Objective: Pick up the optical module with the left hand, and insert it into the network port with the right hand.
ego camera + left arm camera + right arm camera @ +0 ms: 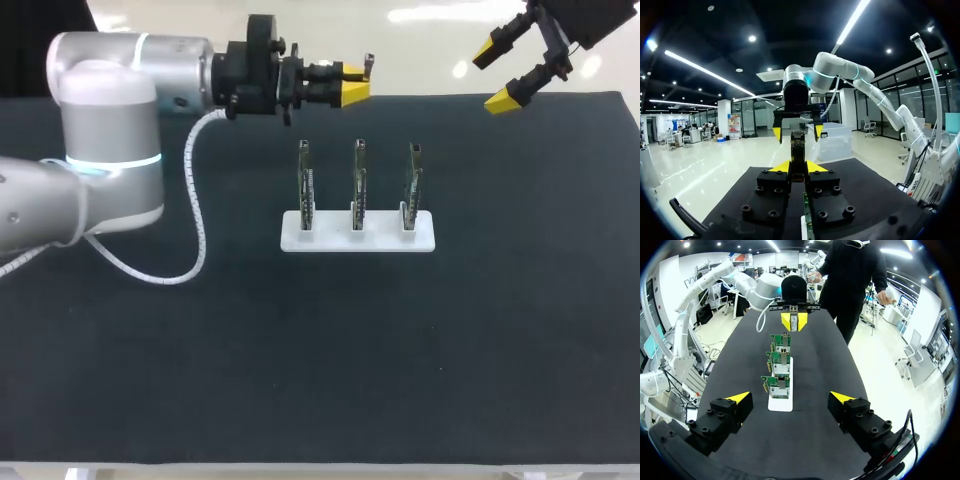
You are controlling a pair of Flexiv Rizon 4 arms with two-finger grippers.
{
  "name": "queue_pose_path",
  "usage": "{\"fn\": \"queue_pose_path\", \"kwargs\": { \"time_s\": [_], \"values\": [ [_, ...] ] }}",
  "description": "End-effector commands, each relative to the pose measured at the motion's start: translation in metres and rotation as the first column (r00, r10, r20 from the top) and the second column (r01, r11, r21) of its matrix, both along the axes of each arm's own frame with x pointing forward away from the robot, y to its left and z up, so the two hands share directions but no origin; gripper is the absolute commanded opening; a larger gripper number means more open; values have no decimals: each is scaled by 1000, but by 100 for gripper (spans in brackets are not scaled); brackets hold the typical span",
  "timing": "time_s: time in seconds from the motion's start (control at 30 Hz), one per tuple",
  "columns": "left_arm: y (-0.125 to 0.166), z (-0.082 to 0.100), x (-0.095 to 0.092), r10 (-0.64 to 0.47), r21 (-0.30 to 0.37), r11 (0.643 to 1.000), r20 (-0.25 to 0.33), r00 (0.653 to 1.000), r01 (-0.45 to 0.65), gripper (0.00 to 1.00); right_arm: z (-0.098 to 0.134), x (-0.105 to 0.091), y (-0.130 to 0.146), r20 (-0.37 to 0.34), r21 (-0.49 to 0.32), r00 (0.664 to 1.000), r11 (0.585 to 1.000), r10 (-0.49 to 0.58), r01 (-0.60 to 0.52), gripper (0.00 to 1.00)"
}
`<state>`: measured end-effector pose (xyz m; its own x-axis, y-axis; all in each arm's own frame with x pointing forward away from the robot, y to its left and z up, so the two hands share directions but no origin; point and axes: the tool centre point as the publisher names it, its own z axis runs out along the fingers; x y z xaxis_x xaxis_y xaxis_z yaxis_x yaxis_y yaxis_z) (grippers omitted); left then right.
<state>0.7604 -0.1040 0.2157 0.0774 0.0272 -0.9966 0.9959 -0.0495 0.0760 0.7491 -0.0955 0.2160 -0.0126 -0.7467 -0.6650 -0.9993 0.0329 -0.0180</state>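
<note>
1 white holder [357, 240] at table centre, 3 green boards [359, 185] upright in it. Far left, your left gripper [353, 82]: narrow, clamping the optical module [798, 150]. Far right, your right gripper [495, 77]: wide, holding nothing.

Three circuit boards [359, 182] stand upright in a white holder [340, 238] on the dark worktop [300, 350]. Behind the holder's left end, the left claw [355, 88] pinches the optical module [368, 68]; behind its right end, the right claw [495, 76] hangs spread.
</note>
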Motion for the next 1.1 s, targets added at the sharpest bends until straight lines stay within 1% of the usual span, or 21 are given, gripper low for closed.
{"fn": "queue_pose_path", "kwargs": {
  "time_s": [0.03, 0.7, 0.8, 0.9, 0.93, 0.97, 1.0, 1.1],
  "values": [
    [0, 1, -4, 12, 0, 1000, 2, 1000, -12, 0, 0, 1, 0, 0, 1, 1000, 1000, 1, -1, 100],
    [0, 1, -4, 12, 0, 1000, 2, 1000, -12, 0, 0, 1, 0, 0, 1, 1000, 1000, 1, -1, 100],
    [0, 1, -4, 12, 0, 1000, 2, 1000, -12, 0, 6, 4, 10, -15, 9, 1000, 1000, 5, -5, 100],
    [0, 1, -4, 12, 0, 1000, 2, 1000, -12, 0, 12, 6, 26, -29, 27, 1000, 1000, -5, 6, 100],
    [0, 1, -4, 12, 0, 1000, 2, 1000, -12, 0, 13, 7, 32, -28, 27, 1000, 1000, -6, 7, 100],
    [0, 1, -4, 12, 0, 1000, 2, 1000, -12, 0, 14, 8, 37, -25, 44, 1000, 999, -12, 13, 100],
    [0, 1, -4, 12, 0, 1000, 2, 1000, -12, 0, 16, 8, 43, -11, 46, 1000, 999, -15, 15, 100],
    [0, 1, -4, 12, 0, 1000, 2, 1000, -12, 0, 20, 9, 60, -10, 53, 1000, 998, -24, 25, 100]
  ]
}}
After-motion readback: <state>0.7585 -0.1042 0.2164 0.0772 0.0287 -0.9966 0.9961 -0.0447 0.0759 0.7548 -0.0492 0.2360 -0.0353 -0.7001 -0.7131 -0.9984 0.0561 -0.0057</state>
